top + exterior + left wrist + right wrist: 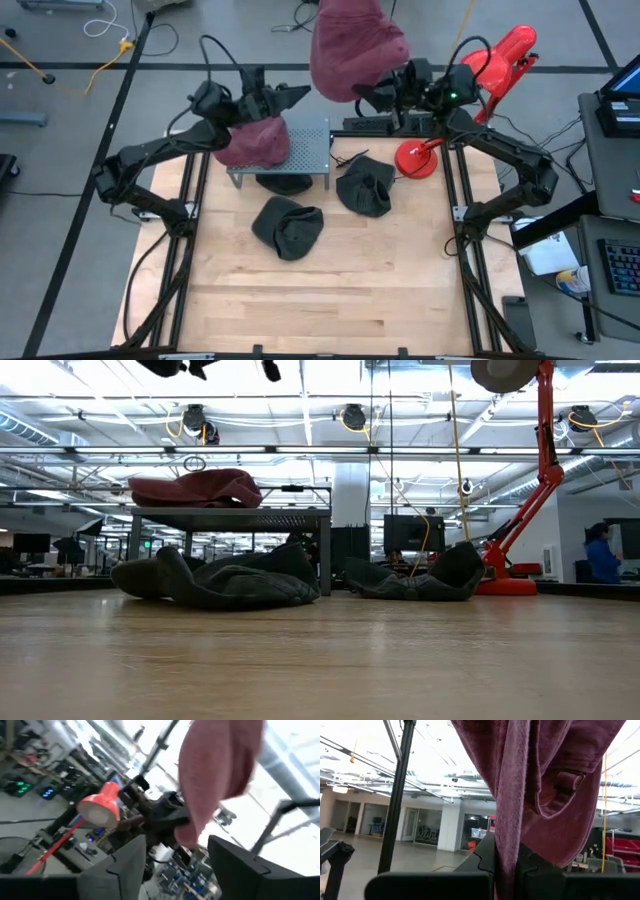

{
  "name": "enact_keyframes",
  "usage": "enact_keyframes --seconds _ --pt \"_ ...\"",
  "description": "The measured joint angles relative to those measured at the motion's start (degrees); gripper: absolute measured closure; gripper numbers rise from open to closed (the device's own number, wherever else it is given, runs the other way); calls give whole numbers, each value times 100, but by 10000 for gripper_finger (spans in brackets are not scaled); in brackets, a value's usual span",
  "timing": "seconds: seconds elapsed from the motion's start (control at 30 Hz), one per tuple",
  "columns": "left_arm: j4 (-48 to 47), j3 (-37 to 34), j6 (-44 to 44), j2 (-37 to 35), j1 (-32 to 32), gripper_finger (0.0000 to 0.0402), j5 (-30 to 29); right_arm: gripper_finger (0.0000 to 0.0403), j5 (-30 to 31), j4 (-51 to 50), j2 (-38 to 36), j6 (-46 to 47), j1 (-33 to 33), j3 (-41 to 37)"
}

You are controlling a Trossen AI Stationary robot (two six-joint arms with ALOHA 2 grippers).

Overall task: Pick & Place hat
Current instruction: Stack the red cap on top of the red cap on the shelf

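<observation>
My right gripper [372, 95] was raised high over the back edge of the table [330, 290], fingers pinched on a maroon hat [352, 45]. The hat hung from that pinch well clear of everything below; in the right wrist view its fabric [540, 785] draped between my two dark fingers [487, 855] with no gap on either side.

My left gripper [295, 97] hovered above the small grey rack [305, 150] at the back of the table, fingers spread, nothing between them. The left wrist view showed both fingers [127, 865] apart, with the held hat [215, 775] and my right gripper beyond them.

A second maroon hat [255, 140] lay on top of the rack; the low view showed it [195, 488] resting flat on the rack's top.

Three dark grey hats were on the table: one [288, 226] in front of the rack, another just beside the rack's right end, the third under the rack. A red desk lamp [500, 60] stood at the table's back right, its base [416, 158] near the second grey hat.
</observation>
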Motion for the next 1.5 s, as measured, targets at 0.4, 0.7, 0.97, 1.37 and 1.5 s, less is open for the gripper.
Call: enact_keyframes --seconds 0.4,0.7,0.97,1.37,1.5 --pt "349 -14 289 2 -546 197 -889 399 210 36 275 -98 153 -9" --pt "391 -14 -147 2 -783 231 -1760 399 785 490 551 -251 423 -8" --pt "463 -14 -353 2 -1000 280 -2028 399 1369 370 565 -1009 668 -7" --pt "1146 -16 -394 7 -1049 390 -1930 394 1443 -169 544 -1049 893 13" --pt "1168 -16 -257 7 -1049 392 -1929 392 1382 -221 544 -674 895 13"
